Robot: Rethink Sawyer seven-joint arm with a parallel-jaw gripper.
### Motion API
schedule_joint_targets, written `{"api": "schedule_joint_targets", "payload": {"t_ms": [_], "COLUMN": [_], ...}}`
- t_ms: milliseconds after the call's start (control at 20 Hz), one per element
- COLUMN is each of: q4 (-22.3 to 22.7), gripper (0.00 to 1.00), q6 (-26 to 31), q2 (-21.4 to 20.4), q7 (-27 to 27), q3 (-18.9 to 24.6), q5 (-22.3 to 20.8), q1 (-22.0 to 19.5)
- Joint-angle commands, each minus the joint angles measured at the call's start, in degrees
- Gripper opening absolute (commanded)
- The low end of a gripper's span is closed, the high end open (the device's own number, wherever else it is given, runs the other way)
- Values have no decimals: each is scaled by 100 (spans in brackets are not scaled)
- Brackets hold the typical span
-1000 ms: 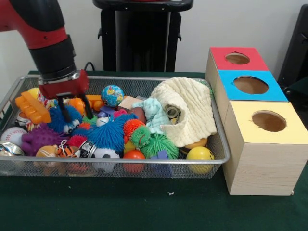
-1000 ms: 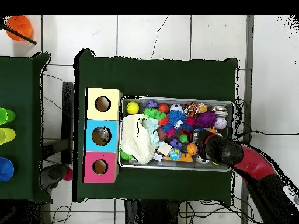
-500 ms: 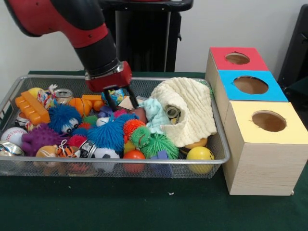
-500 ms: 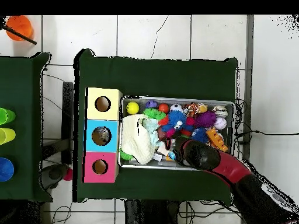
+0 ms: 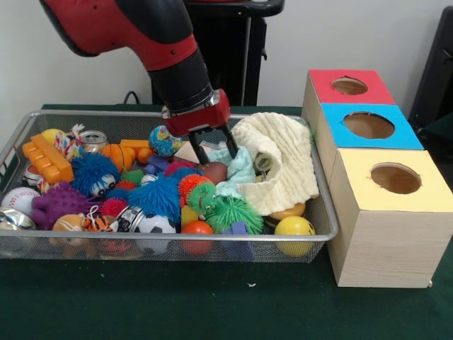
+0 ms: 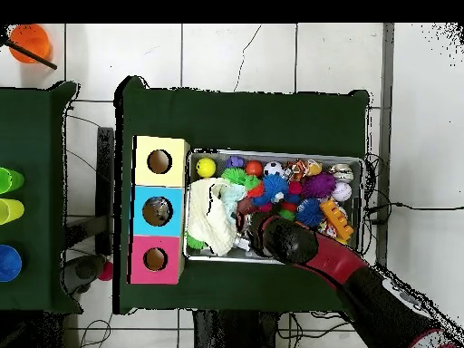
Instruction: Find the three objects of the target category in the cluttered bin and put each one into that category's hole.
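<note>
over the bin (image 5: 170, 244), spread gripper (image 5: 212, 147) angles down onto teal cloth (image 5: 237, 168).

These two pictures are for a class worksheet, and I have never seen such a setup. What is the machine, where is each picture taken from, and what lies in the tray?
The machine is a red and black robot arm; its tool is a two-fingered pincer, open and empty. One picture faces the table, the other looks straight down. The wire bin holds spiky balls, a yellow ball, a cream cloth and other toys. Beside it stand three boxes with red, blue and yellow tops, each with a hole.
</note>
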Motion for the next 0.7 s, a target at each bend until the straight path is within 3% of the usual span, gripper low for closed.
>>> {"api": "schedule_joint_targets", "payload": {"t_ms": [50, 500, 700], "q4": [310, 896, 943], "gripper": [100, 100, 100], "q6": [-463, -801, -847], "q2": [32, -345, -364], "q7": [1799, 2290, 2298], "q3": [368, 824, 937], "q5": [759, 1656, 1806], "q1": [220, 394, 374]}}
